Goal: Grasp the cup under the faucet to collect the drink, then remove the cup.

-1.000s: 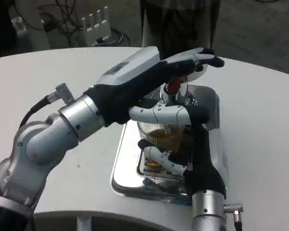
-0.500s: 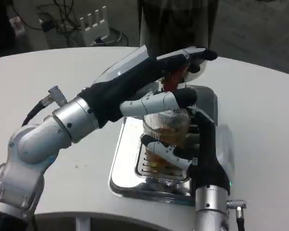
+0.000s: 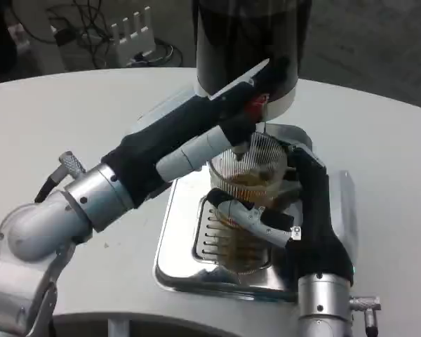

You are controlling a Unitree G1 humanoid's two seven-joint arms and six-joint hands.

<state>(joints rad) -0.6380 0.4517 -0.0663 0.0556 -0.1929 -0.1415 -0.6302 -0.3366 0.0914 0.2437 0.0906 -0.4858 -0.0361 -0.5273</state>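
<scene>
Clear ribbed plastic cup (image 3: 249, 184) with amber drink inside, centre of frame, over the slotted grate of a shiny metal drip tray (image 3: 179, 246). Right hand (image 3: 295, 210), lower centre-right, wrapped around the cup: white-and-black fingers (image 3: 256, 217) across its front, black palm against its right side, so grasping the cup. Left hand (image 3: 217, 123) reaching in from the lower left to upper centre, at the red-handled faucet (image 3: 255, 109) just above the cup's rim; fingers extended toward the faucet, contact hidden, cannot tell if clenched or released. Dark cylindrical drink dispenser (image 3: 245, 42) at top centre, faucet at its base. Tray resting on the round white surface (image 3: 70, 126). Cables and a white power strip (image 3: 130, 35) on the floor, upper left.
</scene>
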